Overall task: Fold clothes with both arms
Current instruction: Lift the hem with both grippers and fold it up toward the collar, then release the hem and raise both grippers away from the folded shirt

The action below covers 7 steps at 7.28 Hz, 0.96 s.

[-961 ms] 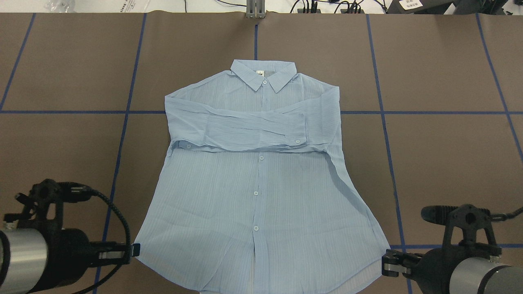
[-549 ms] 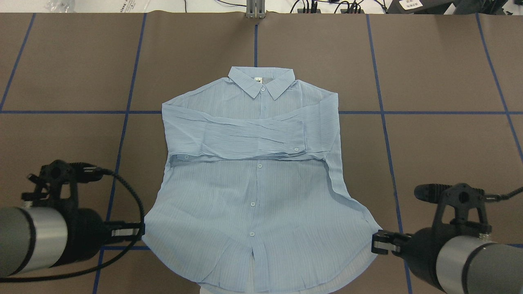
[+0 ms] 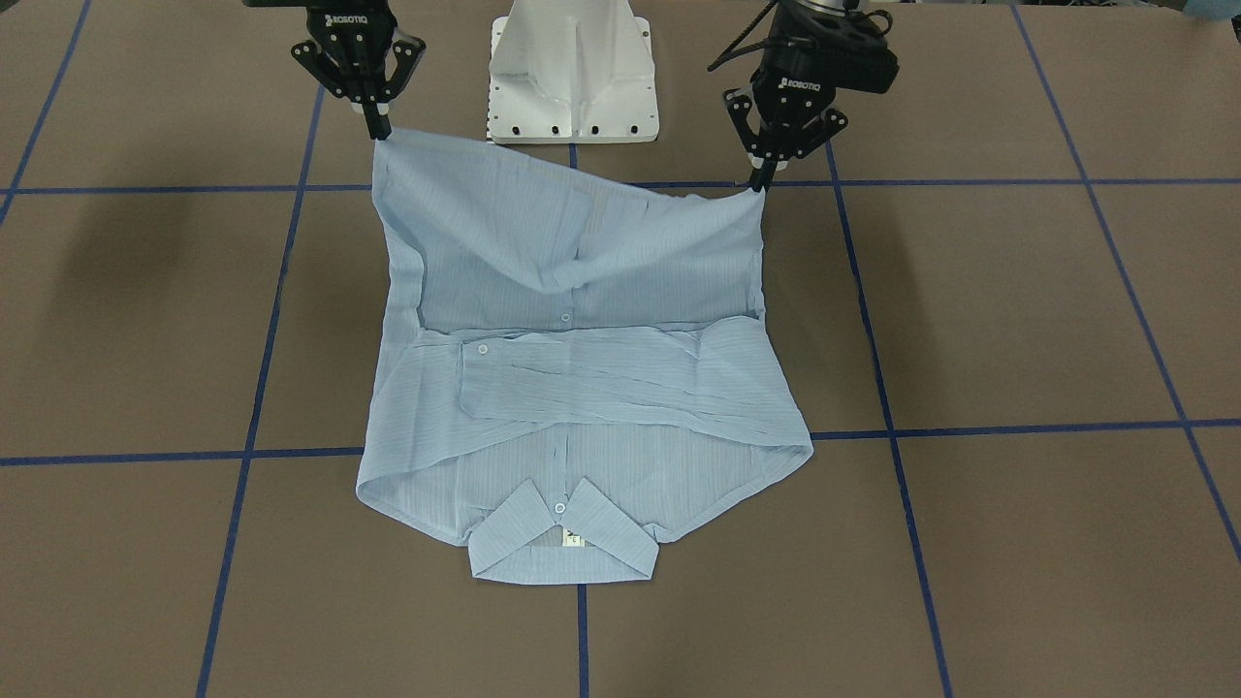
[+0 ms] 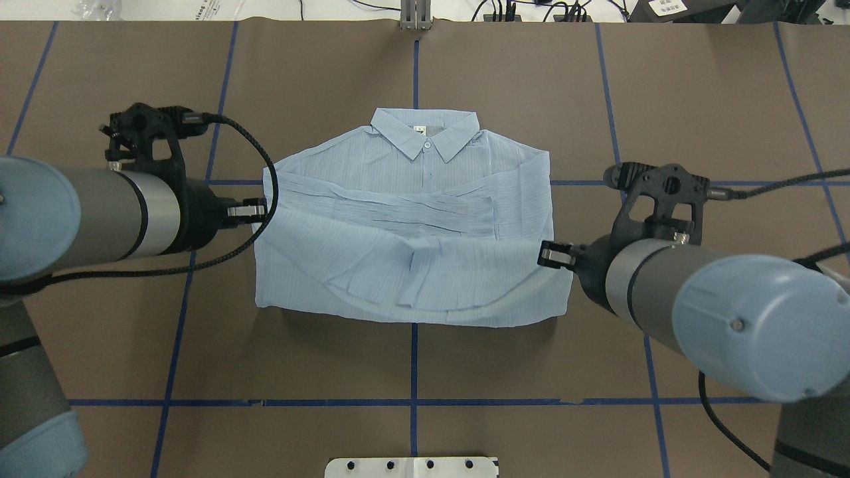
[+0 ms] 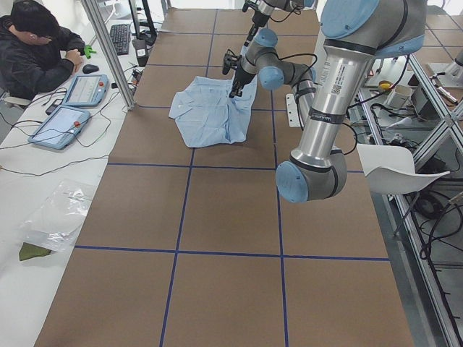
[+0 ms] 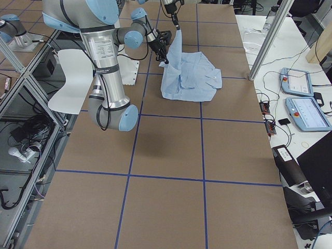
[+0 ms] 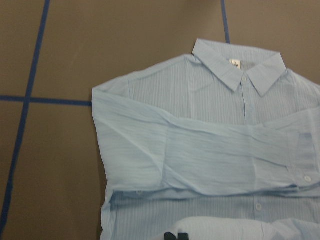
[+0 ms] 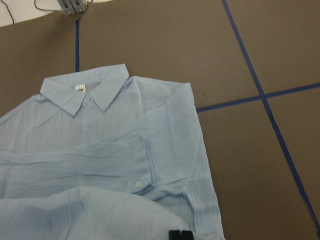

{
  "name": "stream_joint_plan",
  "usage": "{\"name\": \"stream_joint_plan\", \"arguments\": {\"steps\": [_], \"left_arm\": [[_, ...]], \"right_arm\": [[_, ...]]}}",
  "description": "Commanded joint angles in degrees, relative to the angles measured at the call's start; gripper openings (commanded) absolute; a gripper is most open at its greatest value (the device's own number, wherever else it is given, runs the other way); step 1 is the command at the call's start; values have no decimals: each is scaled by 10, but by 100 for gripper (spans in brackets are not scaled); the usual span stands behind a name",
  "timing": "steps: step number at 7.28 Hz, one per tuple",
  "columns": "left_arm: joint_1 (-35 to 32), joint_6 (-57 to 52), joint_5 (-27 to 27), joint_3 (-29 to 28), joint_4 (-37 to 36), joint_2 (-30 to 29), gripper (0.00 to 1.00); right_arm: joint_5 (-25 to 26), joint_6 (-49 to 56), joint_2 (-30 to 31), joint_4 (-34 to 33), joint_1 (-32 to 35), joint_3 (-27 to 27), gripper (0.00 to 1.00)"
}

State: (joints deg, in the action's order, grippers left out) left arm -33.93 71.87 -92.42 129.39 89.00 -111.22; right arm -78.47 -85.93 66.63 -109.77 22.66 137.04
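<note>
**Hem corners held up for the bottom fold**

The thin, light blue striped long-sleeved shirt (image 3: 543, 242) lies on the brown gridded desk (image 3: 1018, 320), its sleeves (image 3: 601, 378) crossed over the chest. The left tool (image 3: 759, 182) and right tool (image 3: 378, 131) each pinch a hem corner. They hold the hem raised, apparently so the lower half can drape toward the collar (image 3: 562, 560).

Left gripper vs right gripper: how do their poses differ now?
The black two-finger left gripper holds its corner of the thin light blue striped shirt nearer the collar than the matching right gripper does. Seen from the front, the left leans inward about as much as the right. Both are shut on a lifted hem corner.
</note>
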Motion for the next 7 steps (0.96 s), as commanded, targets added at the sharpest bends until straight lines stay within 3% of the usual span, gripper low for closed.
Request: {"name": "stream_joint_plan", "arguments": {"steps": [1, 3, 5, 7], "left_arm": [[-52, -8, 7, -73, 4, -49, 0], [-54, -9, 49, -207, 67, -92, 0], [-54, -64, 52, -355, 218, -94, 0], [-60, -147, 59, -424, 290, -95, 0]], "right_arm": [[-1, 34, -56, 31, 85, -97, 0], [-1, 59, -57, 175, 113, -246, 0], [-27, 90, -58, 267, 136, -354, 0], [-102, 157, -58, 334, 185, -424, 0]]}}
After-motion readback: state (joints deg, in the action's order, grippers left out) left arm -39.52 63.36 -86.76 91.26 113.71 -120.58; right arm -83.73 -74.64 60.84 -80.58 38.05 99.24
